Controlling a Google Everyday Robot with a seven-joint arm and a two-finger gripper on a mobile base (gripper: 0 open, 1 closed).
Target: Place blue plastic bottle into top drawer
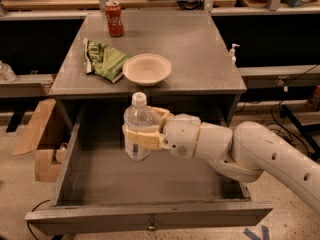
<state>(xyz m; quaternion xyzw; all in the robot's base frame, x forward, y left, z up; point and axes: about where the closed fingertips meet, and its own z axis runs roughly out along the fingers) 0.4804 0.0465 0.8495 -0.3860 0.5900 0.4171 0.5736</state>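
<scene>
You are seeing the gripper (pixel 141 135) pinching the bottle (pixel 138 117) upright around its middle. The bottle is hanging over the open drawer (pixel 150 218), at 9 o'clock from the arm (pixel 260 154).

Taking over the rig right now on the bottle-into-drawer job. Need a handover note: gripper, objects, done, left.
Gripper: shut on the bottle, holding it upright by its label band.
Bottle: in the air over the left-centre of the drawer's inside, below the tabletop edge.
Drawer: pulled open, front panel toward the camera.
Done: drawer open, bottle grasped and positioned over it.
Left: lower the bottle to the drawer floor, release, withdraw the arm.
</scene>
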